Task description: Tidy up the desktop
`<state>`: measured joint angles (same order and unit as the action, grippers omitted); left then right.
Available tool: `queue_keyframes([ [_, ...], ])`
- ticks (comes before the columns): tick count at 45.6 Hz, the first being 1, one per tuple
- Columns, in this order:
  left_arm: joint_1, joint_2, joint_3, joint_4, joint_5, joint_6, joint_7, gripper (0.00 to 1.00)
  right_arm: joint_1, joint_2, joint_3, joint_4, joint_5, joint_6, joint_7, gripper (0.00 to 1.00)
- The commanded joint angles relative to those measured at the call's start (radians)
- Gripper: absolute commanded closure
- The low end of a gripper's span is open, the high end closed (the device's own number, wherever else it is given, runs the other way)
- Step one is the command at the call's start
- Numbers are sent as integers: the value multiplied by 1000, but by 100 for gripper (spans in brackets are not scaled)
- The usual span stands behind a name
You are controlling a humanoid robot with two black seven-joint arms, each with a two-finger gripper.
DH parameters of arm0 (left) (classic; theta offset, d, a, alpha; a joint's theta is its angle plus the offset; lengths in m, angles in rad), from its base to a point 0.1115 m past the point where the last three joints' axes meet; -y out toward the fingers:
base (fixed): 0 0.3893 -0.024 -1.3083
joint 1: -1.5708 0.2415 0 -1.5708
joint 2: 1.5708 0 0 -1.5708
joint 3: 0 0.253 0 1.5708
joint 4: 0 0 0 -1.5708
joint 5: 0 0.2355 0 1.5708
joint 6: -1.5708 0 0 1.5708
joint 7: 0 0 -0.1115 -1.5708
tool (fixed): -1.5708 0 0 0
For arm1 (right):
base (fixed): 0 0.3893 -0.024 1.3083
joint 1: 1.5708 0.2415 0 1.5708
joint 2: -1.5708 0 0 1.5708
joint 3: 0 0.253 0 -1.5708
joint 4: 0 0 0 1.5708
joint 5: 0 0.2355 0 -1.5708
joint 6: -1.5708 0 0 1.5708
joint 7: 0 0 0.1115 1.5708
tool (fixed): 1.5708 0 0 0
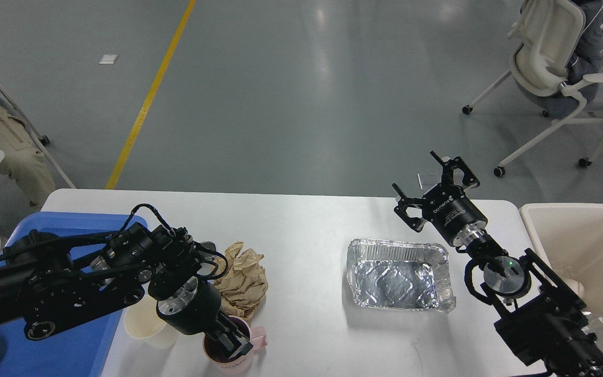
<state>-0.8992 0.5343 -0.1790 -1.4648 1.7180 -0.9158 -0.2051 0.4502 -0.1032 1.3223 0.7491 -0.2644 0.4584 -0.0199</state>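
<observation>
Wide, plain white rectangular desktop (301,220) filling the lower half of the head view, not yet tidy. At about 7 o'clock on it, a pink mug with a dark inside (231,350), upright near the front edge. Left gripper (231,341) pointing down at the mug's rim; too dark and end-on to say whether it has hold of the wall, and cannot tell how far closed. Just beside the mug toward 9 o'clock, a cream paper cup (144,325), partly hidden by the arm. Toward 12 o'clock of the mug, a crumpled brown paper wad (243,277). Blue plastic tray (71,351) at the left edge, likely for crockery. At 4 o'clock, a shiny rectangular foil container (400,276). Right gripper (436,189) raised beyond it, fingers spread wide, holding nothing. Cream-coloured bin (584,246) at 3 o'clock, handy for rubbish.
</observation>
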Motion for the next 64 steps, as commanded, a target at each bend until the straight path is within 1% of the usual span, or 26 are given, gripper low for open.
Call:
queue_keyframes([
  [1, 0, 32, -22, 0, -6, 3, 1, 88, 1, 0, 0, -2, -1, 0, 0, 0],
  [2, 3, 41, -34, 0, -9, 3, 4, 81, 1, 0, -1, -2, -1, 0, 0, 0],
  [4, 9, 58, -60, 0, -18, 9, 13, 64, -1, 0, -3, -2, -1, 0, 0, 0],
  [5, 16, 67, -72, 1, -23, 12, 13, 59, -1, 0, -6, -2, -1, 0, 0, 0],
  [9, 51, 96, -157, 1, -52, 15, 15, 49, -1, -1, -14, -2, -1, 0, 0, 0],
  [11, 68, 107, -218, 3, -77, 15, 16, 40, -1, -3, -14, -2, -1, 0, 0, 0],
  [13, 94, 115, -279, 4, -95, 17, 24, 33, -1, -3, -14, -2, -3, 0, 0, 0],
  [18, 184, 121, -463, 11, -129, 57, 61, 25, -2, -3, -15, -2, -4, 0, 0, 0],
  [22, 273, 121, -605, 9, -141, 109, 73, 22, -4, -4, -17, -2, -4, 0, 0, 0],
  [24, 313, 110, -677, 8, -141, 164, 79, 22, -4, -7, -20, -2, -4, 0, 0, 0],
  [27, 373, 105, -752, 8, -143, 293, 104, 22, -7, -9, -20, -2, -4, 0, 0, 0],
  [32, 451, 105, -809, 9, -146, 524, 165, 22, -8, -10, -20, -2, -4, 0, 0, 0],
  [35, 497, 104, -826, 11, -152, 665, 177, 22, -10, -10, -20, -2, -4, 0, 0, 0],
  [38, 549, 104, -850, 11, -164, 808, 179, 22, -12, -10, -20, -1, -4, 0, 2, 0],
  [39, 562, 104, -856, 11, -173, 845, 181, 22, -12, -10, -20, -1, -4, 0, 0, 0],
  [41, 577, 105, -867, 11, -195, 889, 187, 22, -13, -9, -20, -1, -4, -1, 0, 0],
  [43, 583, 107, -887, 11, -228, 905, 219, 22, -13, -9, -20, -1, -4, -1, 2, 0],
  [46, 602, 113, -936, 11, -284, 908, 308, 22, -15, -10, -20, -1, -4, -4, 0, 0],
  [47, 614, 116, -954, 11, -300, 908, 331, 22, -15, -10, -20, 1, -4, -6, 0, 0],
  [50, 657, 124, -1004, 9, -334, 907, 375, 22, -15, -10, -20, 1, -4, -7, 0, 0],
  [54, 706, 162, -1039, 3, -347, 904, 392, 21, -15, -13, -20, 1, -4, -9, 0, 0],
  [58, 773, 220, -1059, -12, -363, 902, 392, 21, -16, -13, -20, -1, -4, -15, 0, 0],
  [60, 807, 263, -1070, -28, -386, 896, 394, 20, -16, -15, -21, -1, -4, -15, 0, 0],
  [64, 881, 401, -1068, -63, -434, 874, 392, 17, -16, -13, -23, -1, -6, -15, 0, 0],
])
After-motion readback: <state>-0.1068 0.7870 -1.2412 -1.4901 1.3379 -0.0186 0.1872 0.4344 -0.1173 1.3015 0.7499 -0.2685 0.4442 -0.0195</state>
